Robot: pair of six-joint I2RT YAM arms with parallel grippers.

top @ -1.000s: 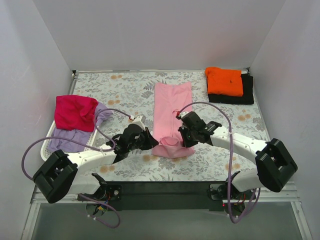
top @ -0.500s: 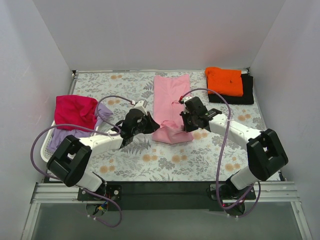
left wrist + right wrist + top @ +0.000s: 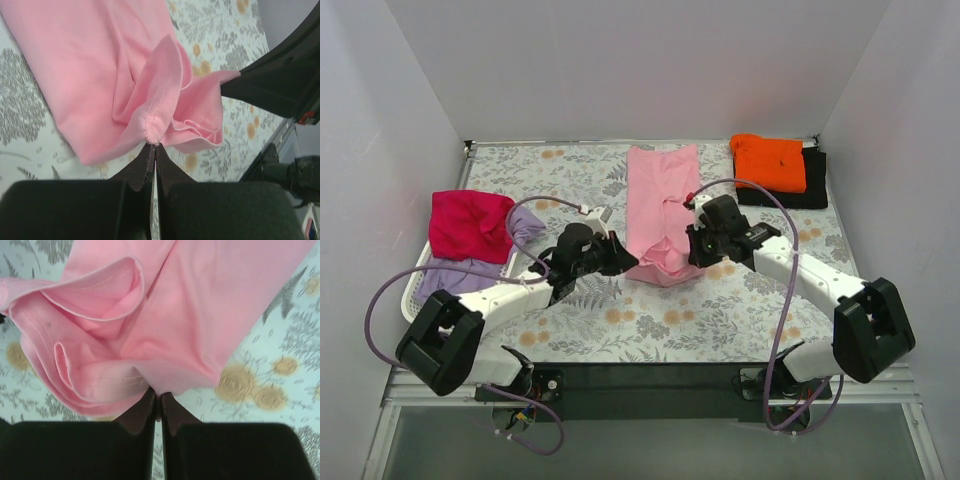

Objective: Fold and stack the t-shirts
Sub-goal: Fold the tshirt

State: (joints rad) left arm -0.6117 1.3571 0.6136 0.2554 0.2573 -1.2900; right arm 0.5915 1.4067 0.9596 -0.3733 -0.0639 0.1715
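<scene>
A light pink t-shirt [image 3: 663,195] lies lengthwise in the middle of the table, its near end lifted and bunched. My left gripper [image 3: 621,259] is shut on the left corner of that near hem [image 3: 156,126]. My right gripper [image 3: 692,251] is shut on the right corner [image 3: 165,382]. Both hold the hem above the lower half of the shirt. An orange t-shirt [image 3: 769,161] lies folded on a black one [image 3: 812,190] at the far right. A magenta-red t-shirt [image 3: 468,222] and a lavender one [image 3: 455,275] sit in the basket on the left.
The white laundry basket [image 3: 420,280] stands at the table's left edge. A floral cloth [image 3: 650,320] covers the table. White walls close in the back and both sides. Purple cables loop over both arms.
Both grippers have carried the pink shirt's near hem away from the front edge toward the back, doubling the lower part over the rest of the shirt.
</scene>
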